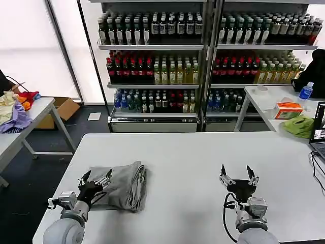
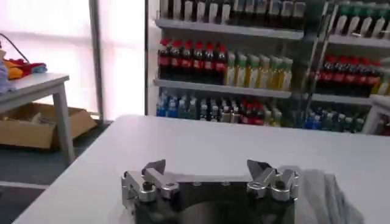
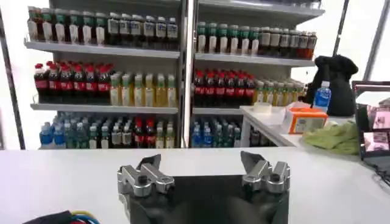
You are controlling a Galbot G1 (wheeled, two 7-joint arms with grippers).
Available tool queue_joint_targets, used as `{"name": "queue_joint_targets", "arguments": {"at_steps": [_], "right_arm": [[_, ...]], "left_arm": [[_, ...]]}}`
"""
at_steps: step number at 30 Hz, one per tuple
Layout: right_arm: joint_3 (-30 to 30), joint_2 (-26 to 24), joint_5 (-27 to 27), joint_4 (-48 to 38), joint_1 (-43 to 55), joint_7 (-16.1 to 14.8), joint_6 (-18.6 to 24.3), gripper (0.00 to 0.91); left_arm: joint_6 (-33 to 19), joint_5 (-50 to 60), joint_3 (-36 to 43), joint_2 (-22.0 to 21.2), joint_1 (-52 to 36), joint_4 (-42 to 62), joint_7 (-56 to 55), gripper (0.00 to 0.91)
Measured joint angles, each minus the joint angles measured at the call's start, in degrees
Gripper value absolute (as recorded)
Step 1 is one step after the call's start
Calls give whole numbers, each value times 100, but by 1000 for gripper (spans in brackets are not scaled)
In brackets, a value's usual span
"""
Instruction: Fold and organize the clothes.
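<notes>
Grey folded shirt [image 1: 122, 185] nears table's [image 1: 203, 152] left edge.

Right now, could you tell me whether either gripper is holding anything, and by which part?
Nothing is held. The left gripper hovers open over the folded grey shirt; the right gripper is open above bare table.

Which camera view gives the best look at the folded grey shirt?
The head view: the folded grey shirt lies whole on the white table, under the left tool. The left wrist view catches one grey edge beside that tool; the right wrist view faces the shelves.
</notes>
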Motion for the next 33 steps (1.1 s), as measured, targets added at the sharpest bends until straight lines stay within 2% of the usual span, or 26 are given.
{"name": "queue_joint_targets", "arguments": {"at_steps": [22, 23, 24, 25, 26, 27, 28, 29, 31, 33], "right_arm": [[-45, 55, -29, -11, -8, -37, 1, 907], [-47, 55, -30, -11, -9, -39, 2, 907], [-48, 55, -30, -11, -13, -39, 1, 907], [-49, 55, -30, -10, -17, -42, 1, 907], [-48, 52, -30, -10, -20, -45, 1, 907], [-48, 47, -29, -9, -22, -46, 2, 907], [-44, 43, -29, -9, -22, -46, 3, 907], [-40, 37, -27, -9, -22, -45, 5, 907], [-32, 27, -22, -9, -21, -46, 7, 907], [-23, 23, -21, -7, -16, -48, 8, 907]], "left_arm": [[9, -192, -366, 266, 7, 797, 288, 897], [20, -220, -367, 264, 12, 808, 301, 725], [33, -251, -369, 262, 14, 820, 316, 635], [50, -283, -375, 261, 12, 835, 326, 504], [66, -321, -381, 258, 7, 850, 330, 443], [80, -366, -389, 257, 2, 866, 337, 302], [90, -410, -396, 258, -7, 884, 340, 252], [104, -459, -406, 260, -18, 903, 338, 60], [135, -577, -425, 270, -36, 938, 345, 10], [167, -710, -451, 270, -41, 965, 347, 10]]}}
